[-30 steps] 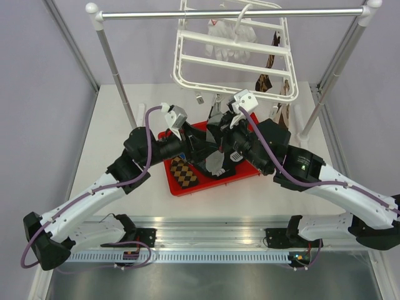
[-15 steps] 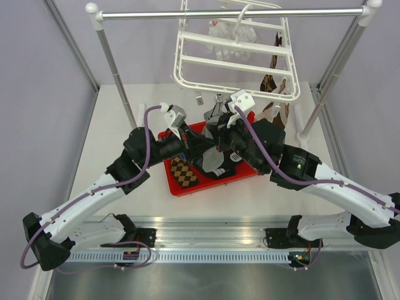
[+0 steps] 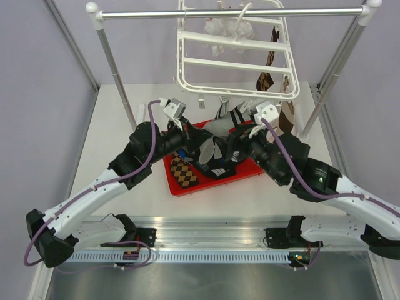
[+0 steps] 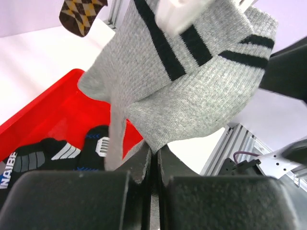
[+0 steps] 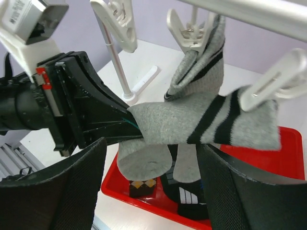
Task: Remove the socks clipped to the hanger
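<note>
Above the red plastic tray (image 4: pixel 48 110), the left end effector (image 4: pixel 152 155) clamps a grey, black-striped fabric sock (image 4: pixel 201 91) (the right wrist view shows white plastic hanger clips (image 5: pixel 271 81) holding it); the right end effector (image 5: pixel 151 148) gapes.

A grey black-striped sock (image 5: pixel 168 120) hangs clipped beneath the white hanger (image 3: pixel 232 63), with brown argyle socks (image 3: pixel 265 81) clipped at its right side.

The right gripper (image 5: pixel 152 148) now sits farther to the right. The left gripper (image 4: pixel 153 158) pulls the grey sock (image 4: pixel 192 81) out flatter, and the hanger (image 3: pixel 234 64) tilts slightly upward.
</note>
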### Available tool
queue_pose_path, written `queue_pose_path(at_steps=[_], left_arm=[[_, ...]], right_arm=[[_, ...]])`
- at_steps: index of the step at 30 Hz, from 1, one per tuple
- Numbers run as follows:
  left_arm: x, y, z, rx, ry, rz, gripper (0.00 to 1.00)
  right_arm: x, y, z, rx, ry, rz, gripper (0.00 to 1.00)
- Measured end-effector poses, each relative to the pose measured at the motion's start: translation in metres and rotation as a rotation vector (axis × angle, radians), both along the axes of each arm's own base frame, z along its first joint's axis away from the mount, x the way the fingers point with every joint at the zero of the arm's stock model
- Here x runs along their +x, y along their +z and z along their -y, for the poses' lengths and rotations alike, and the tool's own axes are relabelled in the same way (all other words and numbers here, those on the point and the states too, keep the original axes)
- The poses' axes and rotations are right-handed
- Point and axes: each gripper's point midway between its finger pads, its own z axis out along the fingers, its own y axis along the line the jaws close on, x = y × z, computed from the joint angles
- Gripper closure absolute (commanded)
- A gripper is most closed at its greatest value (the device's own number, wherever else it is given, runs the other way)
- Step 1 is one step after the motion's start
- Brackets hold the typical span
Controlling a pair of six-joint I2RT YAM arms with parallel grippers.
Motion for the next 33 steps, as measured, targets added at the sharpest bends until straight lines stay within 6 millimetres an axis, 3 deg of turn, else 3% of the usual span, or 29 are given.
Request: queue_pose_path(at_steps=[9,14,22,33], left_arm=[[0.002,-0.006,0.002,0.006,0.003,-0.022,0.98],[0.003,-0.008,0.005,0.009,-0.003,-0.032,0.98],[0.003,-0.004,0.006,0.001,-0.006,-0.031,0.98],[0.002,-0.002,0.006,-0.003,-0.011,-0.029,0.98]], right_arm=[[-0.018,0.031,0.05,0.193,-0.031,0.093,0.2],[-0.009,0.042,0.057,0.229,-0.1,0.13,0.19],[0.007,0.041,0.082,0.283,-0.286,0.096,0.17],[0.014,0.046,0.074,0.267,-0.295,0.126,0.17]])
